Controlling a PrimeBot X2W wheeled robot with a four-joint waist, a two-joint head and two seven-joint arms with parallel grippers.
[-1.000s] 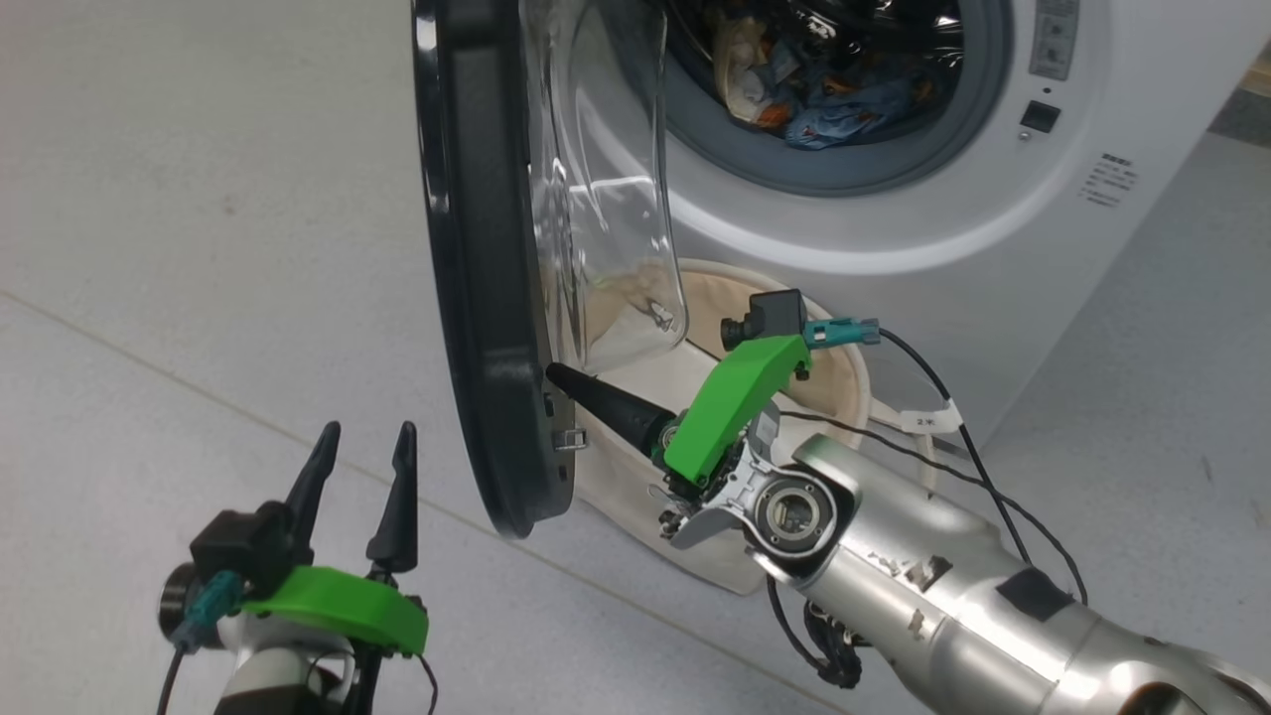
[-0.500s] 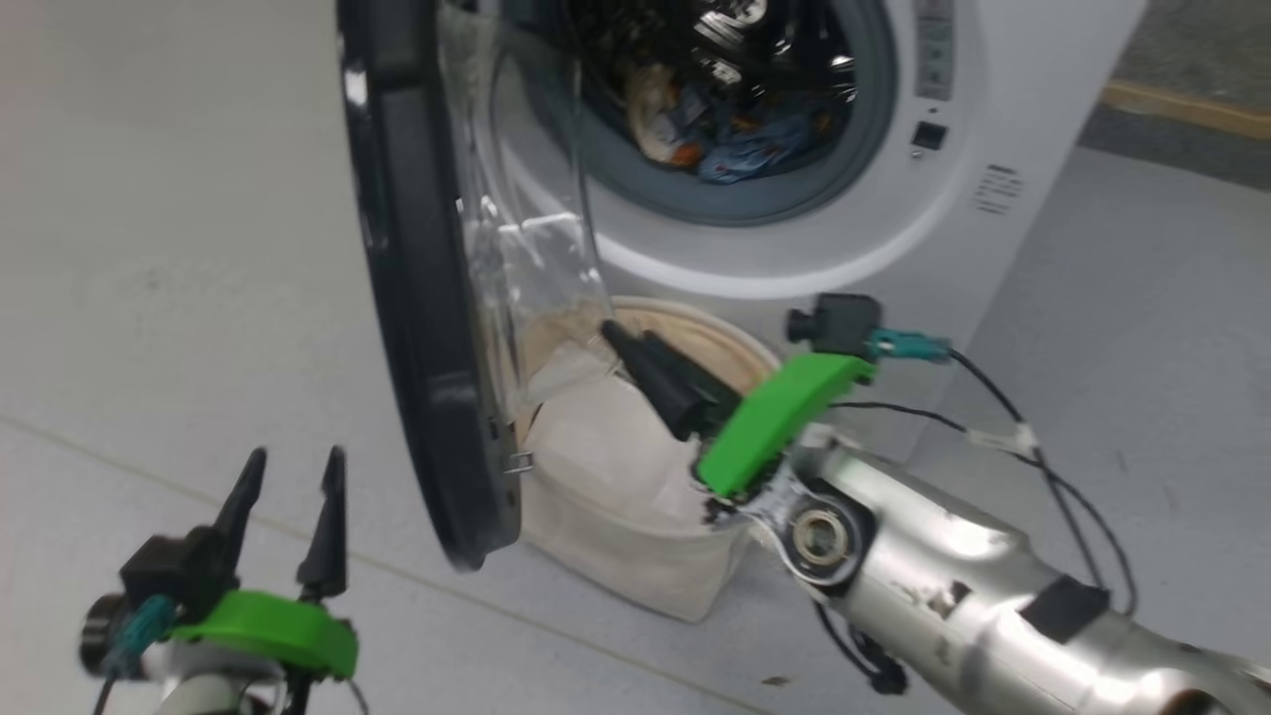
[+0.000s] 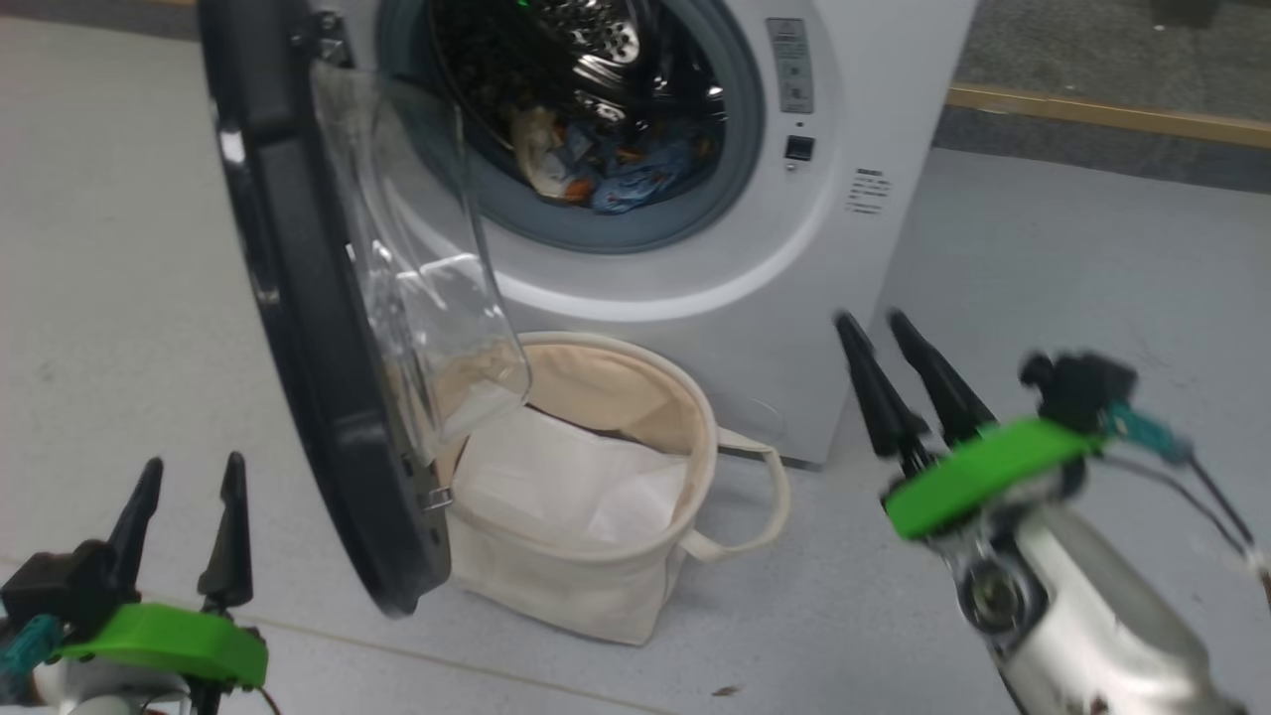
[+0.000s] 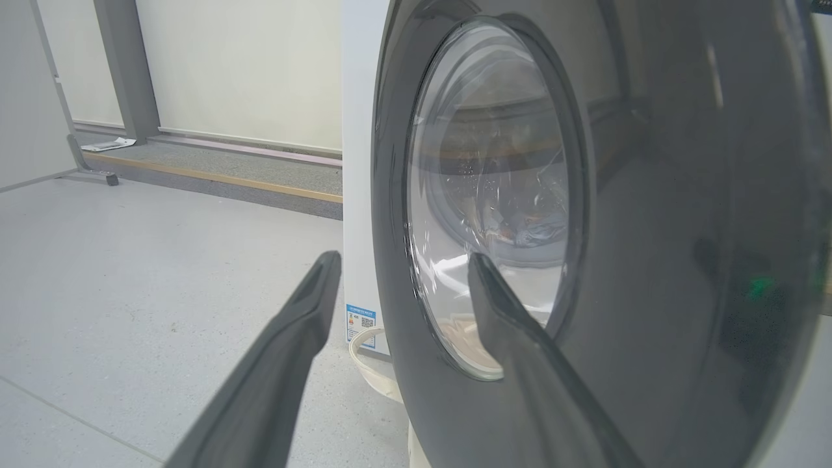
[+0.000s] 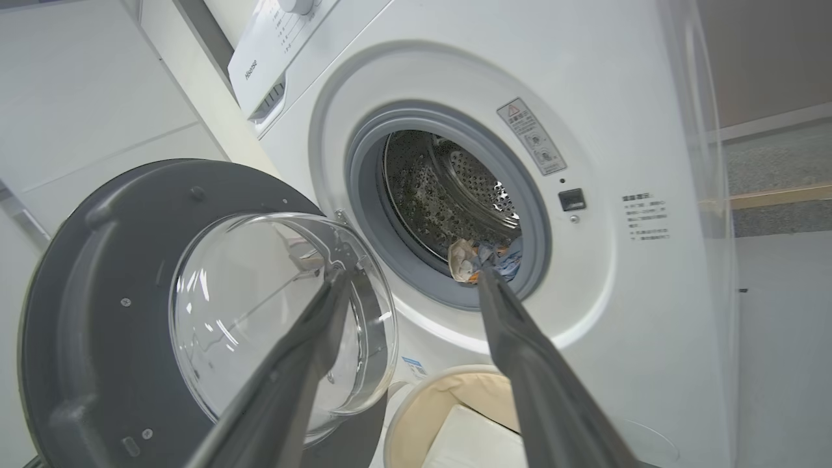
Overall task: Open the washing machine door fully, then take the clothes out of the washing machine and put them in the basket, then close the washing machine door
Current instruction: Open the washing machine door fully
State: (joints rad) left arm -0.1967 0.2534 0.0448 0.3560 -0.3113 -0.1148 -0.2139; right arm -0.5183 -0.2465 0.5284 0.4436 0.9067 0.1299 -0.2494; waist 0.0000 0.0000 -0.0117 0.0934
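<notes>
While the door (image 3: 298, 328) stands open, clothes (image 3: 616, 174) lie inside the machine (image 3: 884, 89); left gripper (image 3: 194, 460) and right gripper (image 3: 871, 318) both spread apart, empty.

Round cream canvas basket (image 3: 576, 586) sits before the big white washing machine (image 3: 874, 99), just right of its black-rimmed glass door (image 3: 308, 377); blue printed clothes (image 3: 626, 179) lie inside the machine

Blk door (image 3: 308, 328), wht machine (image 3: 874, 99), cream basket (image 3: 566, 586), blue-orange clothes (image 3: 635, 184).
</notes>
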